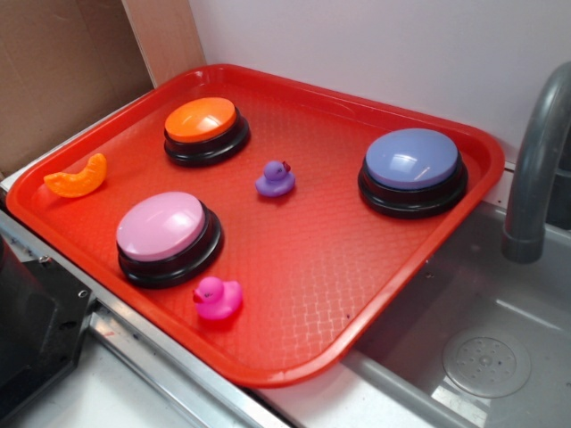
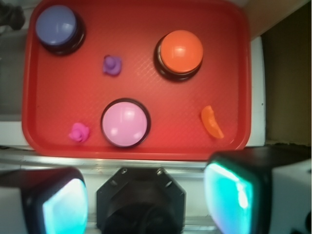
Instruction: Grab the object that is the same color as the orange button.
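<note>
Orange crescent toy lies near the left rim of the red tray, left of the orange button, apart from it. We see the pink button nearer, a purple duck mid-tray. Gripper hangs above the tray's edge, jaws spread, holding nothing.

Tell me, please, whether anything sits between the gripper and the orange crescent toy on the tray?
Nothing visible does. In the wrist view the gripper hangs open above the tray's near edge, and the orange crescent toy lies alone on bare tray. The pink button and orange button stand off to the side.
</note>
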`<state>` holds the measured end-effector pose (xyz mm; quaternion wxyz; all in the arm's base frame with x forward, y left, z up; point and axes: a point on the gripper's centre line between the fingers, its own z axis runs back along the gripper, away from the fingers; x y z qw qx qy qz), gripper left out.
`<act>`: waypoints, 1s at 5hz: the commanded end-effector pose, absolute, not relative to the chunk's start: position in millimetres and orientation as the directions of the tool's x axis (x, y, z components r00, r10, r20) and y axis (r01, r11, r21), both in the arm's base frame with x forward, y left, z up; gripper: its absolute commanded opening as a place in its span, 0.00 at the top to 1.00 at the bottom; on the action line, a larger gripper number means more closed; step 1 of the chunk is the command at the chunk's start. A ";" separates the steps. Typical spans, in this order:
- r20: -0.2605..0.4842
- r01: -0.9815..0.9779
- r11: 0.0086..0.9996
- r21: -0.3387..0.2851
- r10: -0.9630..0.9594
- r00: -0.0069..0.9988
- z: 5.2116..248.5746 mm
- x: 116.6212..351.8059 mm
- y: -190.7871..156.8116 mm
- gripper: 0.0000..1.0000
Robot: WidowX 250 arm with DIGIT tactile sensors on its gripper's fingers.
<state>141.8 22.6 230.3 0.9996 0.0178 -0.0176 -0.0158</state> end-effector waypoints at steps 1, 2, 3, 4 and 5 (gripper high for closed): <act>0.011 0.099 0.987 0.125 -0.101 0.995 214.3 170.2 60.6 0.00; -0.001 0.243 0.962 0.125 -0.245 0.969 196.0 170.9 78.2 0.00; -0.033 0.315 0.945 0.084 -0.314 0.949 179.0 165.1 101.8 0.00; -0.097 0.321 0.947 0.024 -0.317 0.943 152.1 162.1 130.6 0.00; -0.174 0.315 0.948 -0.031 -0.316 0.933 116.1 163.5 145.9 0.00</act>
